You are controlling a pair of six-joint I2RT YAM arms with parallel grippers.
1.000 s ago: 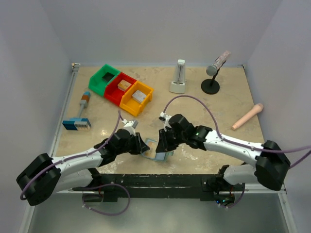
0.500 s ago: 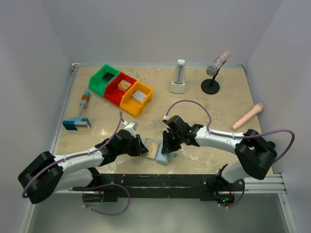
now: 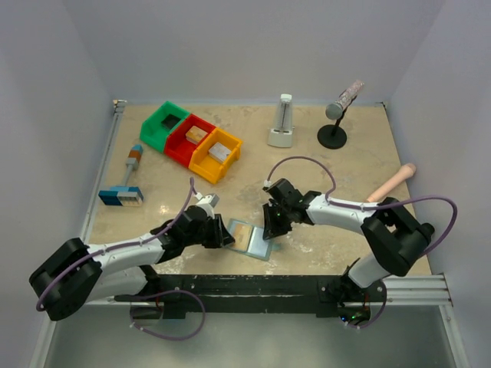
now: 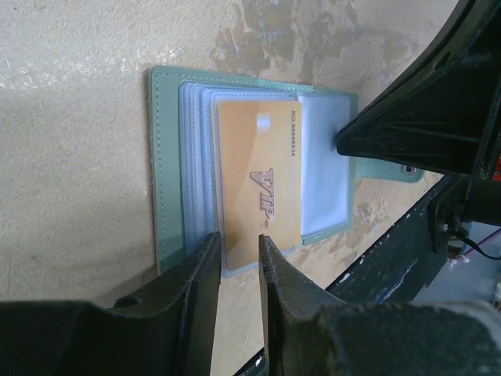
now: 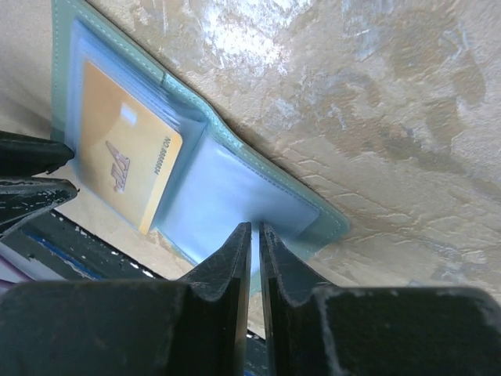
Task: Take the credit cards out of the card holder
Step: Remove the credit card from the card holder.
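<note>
The card holder lies open and flat, low in the middle of the top view, both panels spread, so opening it is done. But no card is out yet: the orange-gold card sits in its clear sleeve on the left panel, only its long edge by the fold poking past the plastic. Is there a second card? The pale sleeves beside it could hide one, I can't tell. The left gripper has its jaws slightly spread, with the tips at the card's lower outer corner and not pinching it as far as I can see. The right gripper has its jaws pressed almost together with nothing visible between them, and the tips sit on the other panel's sleeve, likely pinning it down. Room is tight below: the holder lies just beside the table's near edge, with the dark rail right under it. Above it in frame there's bare tabletop, and the coloured bins at upper left are well apart.
</note>
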